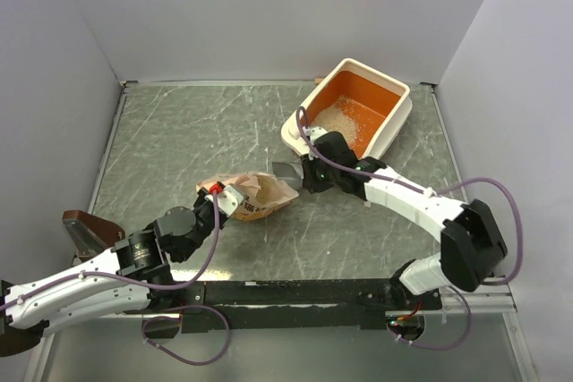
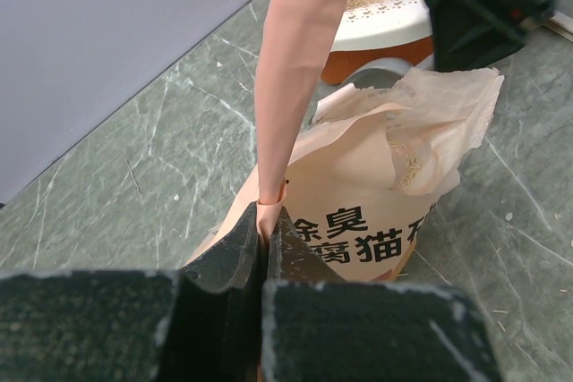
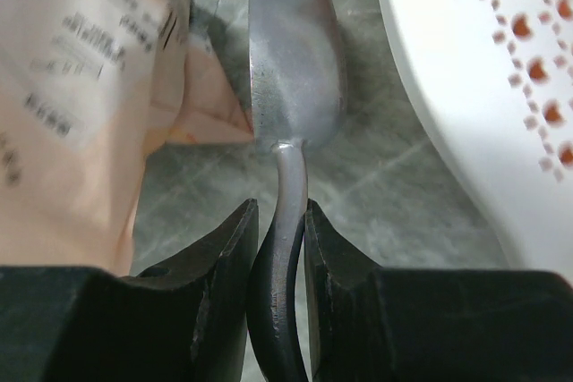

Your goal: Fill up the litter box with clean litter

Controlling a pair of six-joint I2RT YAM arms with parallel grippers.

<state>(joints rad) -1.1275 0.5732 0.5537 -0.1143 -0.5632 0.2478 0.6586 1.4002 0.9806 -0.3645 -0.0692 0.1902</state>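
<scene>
orange litter box [image 1: 374,89], pink printed bag [image 1: 260,196]

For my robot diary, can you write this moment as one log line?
left end effector: shut on paper bag | right end effector: shut on empty metal scoop | litter box: some clean litter

The scoop [image 3: 291,69] is grey metal with a dull brushed sheen. The bag [image 2: 376,194] is creased matt paper. The litter box [image 3: 439,78] is smooth plastic. The table [image 1: 179,131] looks like veined stone.
</scene>
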